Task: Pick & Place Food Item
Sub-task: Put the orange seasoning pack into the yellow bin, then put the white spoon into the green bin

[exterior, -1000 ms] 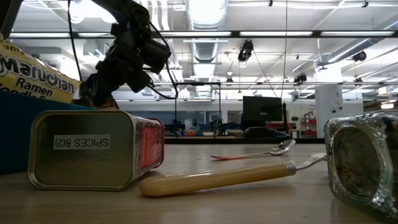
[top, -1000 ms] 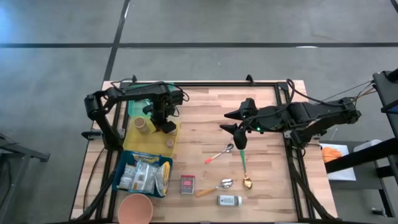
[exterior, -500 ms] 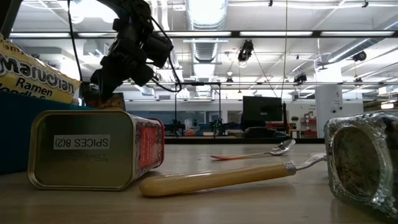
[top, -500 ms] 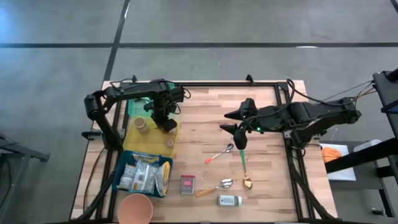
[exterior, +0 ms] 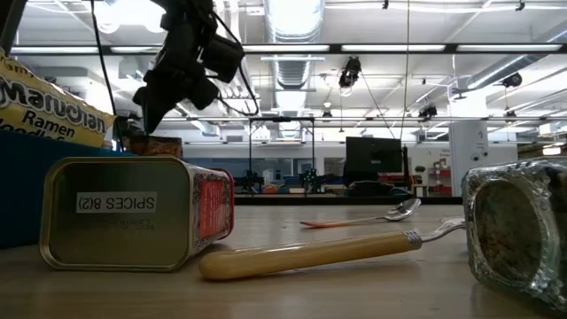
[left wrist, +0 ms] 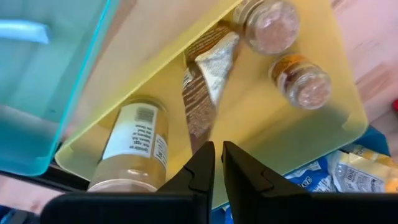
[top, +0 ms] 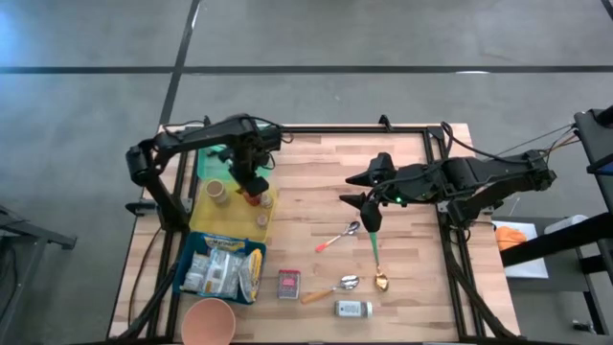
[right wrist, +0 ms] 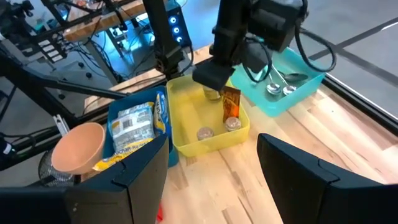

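Left wrist view shows the left gripper [left wrist: 216, 163] above the yellow bin [left wrist: 323, 140], its two dark fingers drawn almost together with only a thin slit between them and nothing caught there. Just past the fingertips a brown-and-white food packet [left wrist: 205, 87] stands tilted inside the bin, apart from the gripper. Beside it in the same bin are an upright labelled jar [left wrist: 130, 146] and two small spice shakers [left wrist: 300, 81] with their lids facing the camera. A teal bin [left wrist: 43, 81] sits touching the yellow one on its far side, and from the right wrist it can be seen to hold metal spoons [right wrist: 278, 84]. From above, the left gripper [top: 251, 180] hangs over the yellow bin [top: 220, 218] at the table's left, with a blue bin of ramen packs [top: 222, 269] next to it and a pink bowl [top: 208, 321] at the near edge. Well apart, the right gripper [top: 356, 187] waits over the middle of the table [top: 316, 163], its fingers spread wide and holding nothing. Near it lie a green-handled spoon [top: 374, 251], a pink-handled spoon [top: 337, 237], a wooden-handled spoon [top: 329, 289], a spice tin [top: 288, 284] and a small jar [top: 352, 309].
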`<move>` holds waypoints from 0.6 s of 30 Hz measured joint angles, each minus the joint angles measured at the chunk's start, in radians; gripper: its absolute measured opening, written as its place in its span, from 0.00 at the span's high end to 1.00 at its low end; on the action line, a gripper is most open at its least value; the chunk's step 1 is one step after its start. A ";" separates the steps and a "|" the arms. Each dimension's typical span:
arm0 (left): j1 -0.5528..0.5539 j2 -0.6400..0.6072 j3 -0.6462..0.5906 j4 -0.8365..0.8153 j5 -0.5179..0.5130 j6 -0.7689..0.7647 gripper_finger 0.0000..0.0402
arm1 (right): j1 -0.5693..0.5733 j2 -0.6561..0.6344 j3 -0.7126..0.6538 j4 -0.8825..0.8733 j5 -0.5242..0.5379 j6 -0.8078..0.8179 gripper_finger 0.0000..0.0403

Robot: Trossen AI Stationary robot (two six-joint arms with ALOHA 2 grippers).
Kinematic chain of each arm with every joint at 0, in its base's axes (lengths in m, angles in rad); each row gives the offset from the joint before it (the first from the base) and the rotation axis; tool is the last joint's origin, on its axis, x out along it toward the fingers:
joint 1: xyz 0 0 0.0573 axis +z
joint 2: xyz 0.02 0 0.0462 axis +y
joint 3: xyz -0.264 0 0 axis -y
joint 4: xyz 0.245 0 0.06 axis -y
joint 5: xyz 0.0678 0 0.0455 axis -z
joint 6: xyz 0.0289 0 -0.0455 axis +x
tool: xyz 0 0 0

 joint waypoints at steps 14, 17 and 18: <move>-0.004 -0.098 0.043 0.019 -0.021 -0.014 0.90 | 0.000 -0.010 0.000 -0.242 0.007 0.166 0.40; -0.025 -0.126 0.043 0.057 -0.007 -0.048 0.90 | 0.000 -0.010 0.000 -0.324 0.004 0.235 0.40; -0.037 -0.133 0.043 0.074 0.004 -0.056 0.90 | 0.000 -0.010 0.000 -0.352 0.001 0.252 0.40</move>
